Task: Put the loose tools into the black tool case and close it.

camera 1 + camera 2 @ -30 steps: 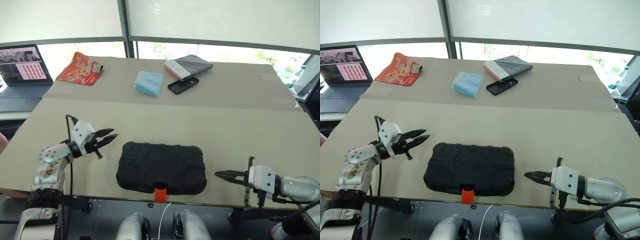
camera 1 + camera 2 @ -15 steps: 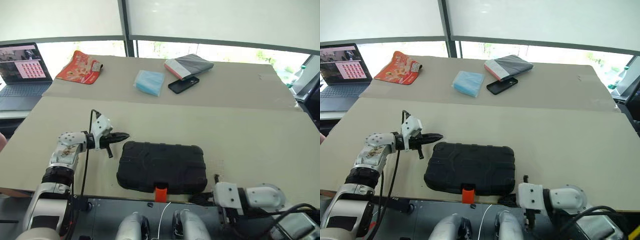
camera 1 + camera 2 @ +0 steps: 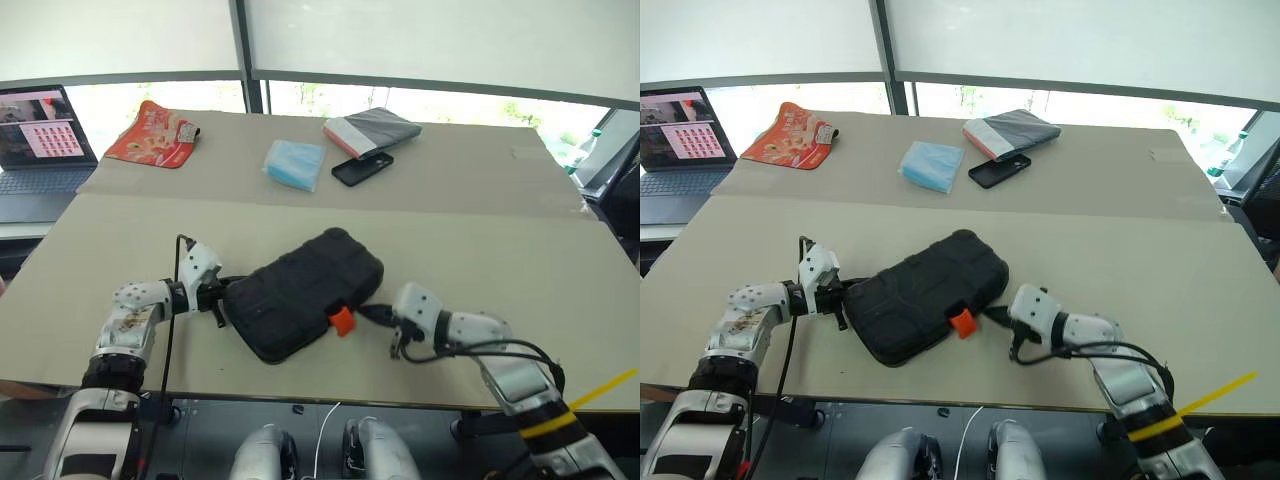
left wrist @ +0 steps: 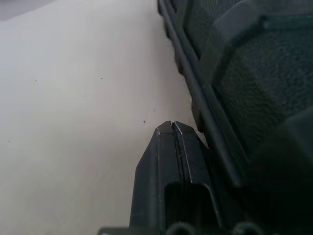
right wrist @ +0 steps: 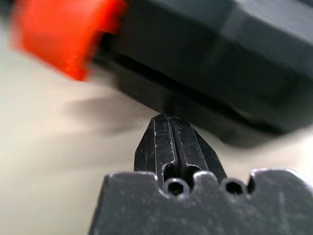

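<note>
Black tool case [image 3: 302, 293] sat closed near the table's [image 3: 520, 250] front edge, skewed diagonally, orange latch [image 3: 342, 321] facing front-right. Left gripper [image 3: 222, 292] had jaws pressed together, tips against the case's left edge; wrist view showed the fingertips [image 4: 171, 128] right at the seam. Right gripper [image 3: 368, 313] also had jaws together, empty, tips at the case edge just beside the latch. Bare tabletop to the right and behind the case. Phone [image 3: 361, 168], blue packet [image 3: 296, 164], grey pouch [image 3: 372, 131], red packet [image 3: 152, 134] sat well apart at the far side; laptop [image 3: 35, 150] off far left.
</note>
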